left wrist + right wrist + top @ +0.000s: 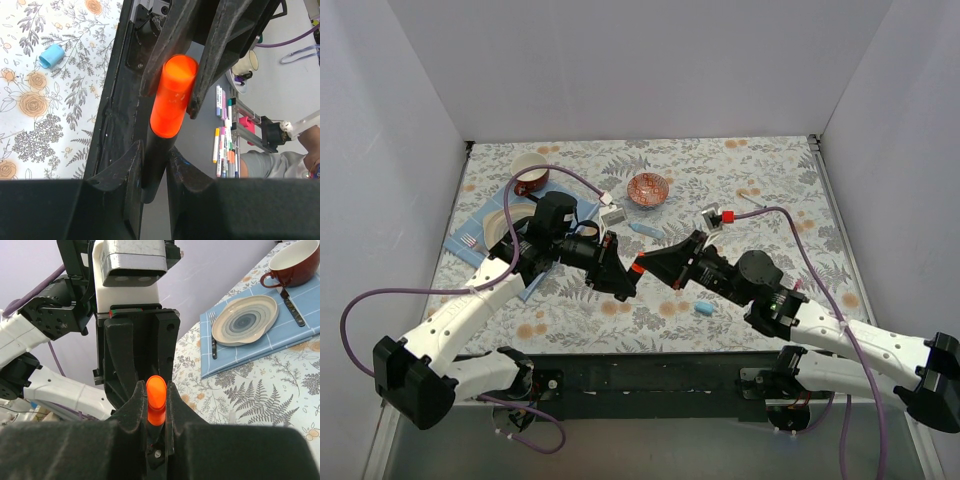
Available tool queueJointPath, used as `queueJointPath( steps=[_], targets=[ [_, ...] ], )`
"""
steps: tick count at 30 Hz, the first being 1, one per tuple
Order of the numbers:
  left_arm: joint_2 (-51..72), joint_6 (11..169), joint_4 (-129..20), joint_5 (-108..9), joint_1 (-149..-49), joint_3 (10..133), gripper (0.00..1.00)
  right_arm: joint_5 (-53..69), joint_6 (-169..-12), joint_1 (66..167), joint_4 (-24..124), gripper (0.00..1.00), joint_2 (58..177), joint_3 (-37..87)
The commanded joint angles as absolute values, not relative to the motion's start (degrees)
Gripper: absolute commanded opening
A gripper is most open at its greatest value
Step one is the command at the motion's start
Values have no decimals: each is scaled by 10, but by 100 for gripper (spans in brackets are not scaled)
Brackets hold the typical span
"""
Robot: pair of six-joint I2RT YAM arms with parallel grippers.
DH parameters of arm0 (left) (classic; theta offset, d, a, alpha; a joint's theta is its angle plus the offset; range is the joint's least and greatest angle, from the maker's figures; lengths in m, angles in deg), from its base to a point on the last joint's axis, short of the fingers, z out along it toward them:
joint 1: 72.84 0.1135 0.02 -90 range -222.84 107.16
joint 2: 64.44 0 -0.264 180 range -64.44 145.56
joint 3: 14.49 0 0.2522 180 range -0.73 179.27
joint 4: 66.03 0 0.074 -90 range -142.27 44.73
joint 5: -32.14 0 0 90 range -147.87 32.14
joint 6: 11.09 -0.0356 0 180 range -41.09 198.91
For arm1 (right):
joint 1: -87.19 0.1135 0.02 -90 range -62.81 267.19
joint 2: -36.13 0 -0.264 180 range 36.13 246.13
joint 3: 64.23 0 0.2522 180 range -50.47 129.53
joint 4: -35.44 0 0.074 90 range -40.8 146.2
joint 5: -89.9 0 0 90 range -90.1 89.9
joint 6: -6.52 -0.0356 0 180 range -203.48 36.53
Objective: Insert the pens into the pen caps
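Observation:
Both grippers meet above the middle of the table. My left gripper is shut on the barrel of the stubby black marker. My right gripper is shut on the orange cap. The cap sits over the marker's end, in line with the barrel. A light blue cap lies on the cloth in front of the right gripper. A light blue pen lies behind the grippers. I cannot make out the magenta pen or the dark blue cap.
A red patterned bowl stands at the back centre. At the back left a blue place mat carries a plate, dark cutlery and a red mug. Purple cables arch over both arms.

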State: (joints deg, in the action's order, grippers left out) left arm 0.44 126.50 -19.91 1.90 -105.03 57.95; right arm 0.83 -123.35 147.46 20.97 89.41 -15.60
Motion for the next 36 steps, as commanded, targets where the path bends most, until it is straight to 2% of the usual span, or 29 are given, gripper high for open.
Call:
queueJointPath(
  steps=[1, 5, 7, 8, 10, 11, 12, 14, 17, 21, 24, 29, 36],
  targets=[
    [9, 1298, -467, -106, -1010, 667, 0, 292, -1284, 1586, 474, 1, 927, -215],
    [16, 1306, -466, -45, -1010, 640, 0, 186, -1290, 1570, 469, 1, 877, -191],
    [16, 1336, -480, -15, -1010, 618, 0, 134, -1283, 1563, 488, 1, 852, -140],
    [16, 1344, -484, -8, -1010, 605, 0, 66, -1272, 1562, 491, 3, 845, -122],
    [2, 1378, -515, -11, -1010, 555, 0, 2, -1264, 1562, 525, 19, 823, -73],
    [-4, 1390, -519, -15, -1010, 535, 0, -72, -1262, 1561, 531, 43, 815, -60],
    [-14, 1409, -542, -20, -1010, 507, 0, -100, -1258, 1561, 537, 51, 796, -53],
    [-21, 1424, -554, -37, -1009, 483, 0, -163, -1250, 1561, 543, 67, 765, -46],
    [-35, 1448, -549, -115, -1010, 447, 0, -214, -1239, 1562, 575, 77, 728, -49],
    [-30, 1497, -545, -282, -1019, 399, 0, -241, -1258, 1562, 622, 81, 689, -84],
    [14, 1557, -546, -379, -1066, 379, 0, -251, -1286, 1562, 649, 82, 661, -120],
    [93, 1662, -546, -496, -1127, 364, 0, -279, -1304, 1562, 694, 81, 629, -133],
    [219, 1677, -442, -625, -1208, 446, 1, -255, -1302, 1562, 704, 80, 631, -159]
  ],
)
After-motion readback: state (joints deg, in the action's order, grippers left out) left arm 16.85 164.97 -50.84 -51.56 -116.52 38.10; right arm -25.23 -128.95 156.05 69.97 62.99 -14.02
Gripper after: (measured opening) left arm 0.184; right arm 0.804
